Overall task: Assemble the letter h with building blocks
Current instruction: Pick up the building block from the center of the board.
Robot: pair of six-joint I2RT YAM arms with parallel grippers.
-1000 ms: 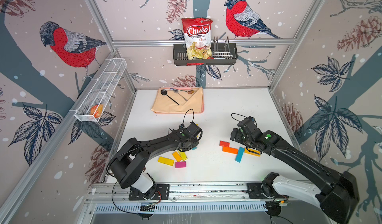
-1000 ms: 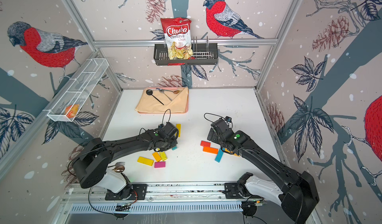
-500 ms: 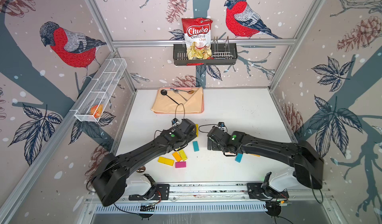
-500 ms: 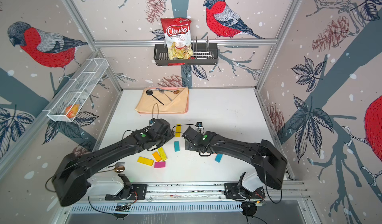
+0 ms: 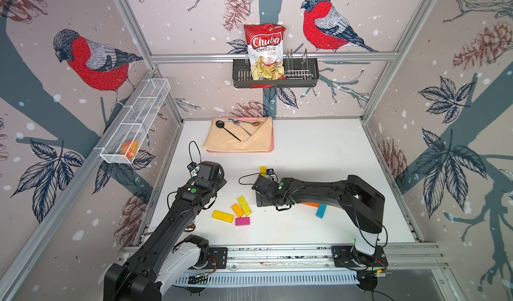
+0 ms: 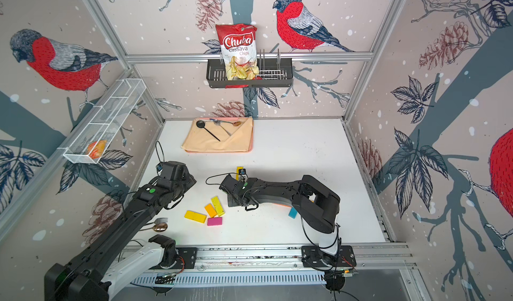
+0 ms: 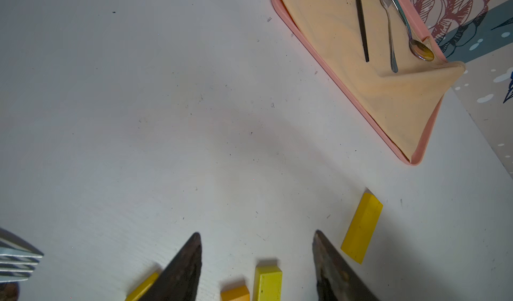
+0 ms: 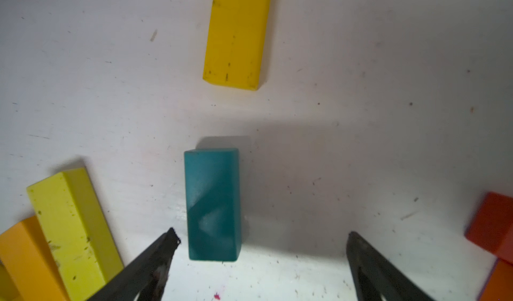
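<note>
1. The right gripper [image 8: 262,235] hangs close over the white table [image 8: 361,119], its jaws spread wide and empty. The short teal block [image 8: 212,205] lies flat between them, clearly nearer to one finger than to the other.
2. The step in hand seems to be the grasp of this teal block. Before closing, the gripper should shift sideways until the block sits in the middle of the gap. Otherwise the near finger will probably push it first and turn it.
3. The jaws stand across the narrow width of the block, which is the good direction. The fingers should go down almost to the table, so that they press on the side faces and not only on the upper edge.
4. The neighbours leave room, but not much on one side. The lime-yellow block [image 8: 69,230] and the amber block [image 8: 25,258] lie just beside one finger, and that finger should not catch them while descending. The red block [image 8: 494,224] lies well beyond the other finger, and the long yellow block [image 8: 236,33] lies ahead, apart.
5. The left gripper [image 7: 256,234] is open about halfway and holds nothing. It would be better for it to keep away from the grasp.
6. No letter is formed yet. In a top view the magenta block [image 5: 242,221] and the long teal block [image 5: 321,211] lie scattered, well apart
</note>
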